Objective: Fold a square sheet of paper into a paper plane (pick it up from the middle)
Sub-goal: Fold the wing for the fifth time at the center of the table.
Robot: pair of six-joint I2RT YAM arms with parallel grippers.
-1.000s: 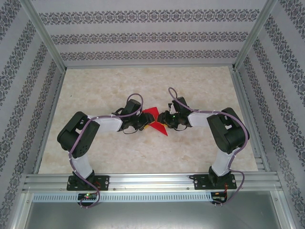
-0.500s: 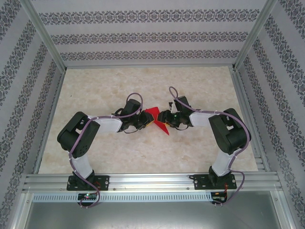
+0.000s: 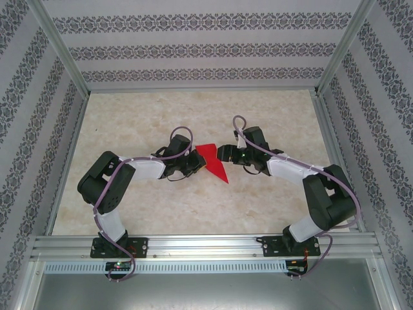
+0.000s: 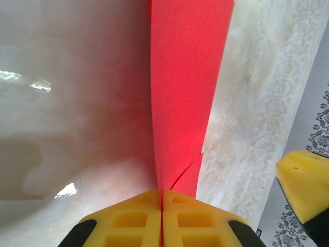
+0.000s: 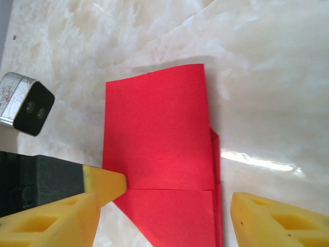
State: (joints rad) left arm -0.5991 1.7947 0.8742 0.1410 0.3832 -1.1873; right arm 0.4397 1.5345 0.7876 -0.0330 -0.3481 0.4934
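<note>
The red paper (image 3: pixel 211 163) is folded into a narrow pointed shape with its tip toward the near side, in the middle of the marble table (image 3: pixel 193 110). My left gripper (image 3: pixel 197 166) is shut on its left edge. In the left wrist view the yellow pads (image 4: pixel 139 221) meet on the paper (image 4: pixel 185 87), which runs away from them as a long strip. My right gripper (image 3: pixel 223 154) stands open just right of the paper. Its fingers (image 5: pixel 277 218) straddle the folded sheet (image 5: pixel 159 134) without touching it.
A yellow finger of the right gripper (image 4: pixel 304 181) shows at the right edge of the left wrist view. The left arm's camera housing (image 5: pixel 25 104) is close by in the right wrist view. Patterned walls and metal frame posts (image 3: pixel 61 48) ring the table.
The right gripper has let go of the paper and drawn back slightly, with its arm swung out to the right. More of the red paper now shows between the grippers.
</note>
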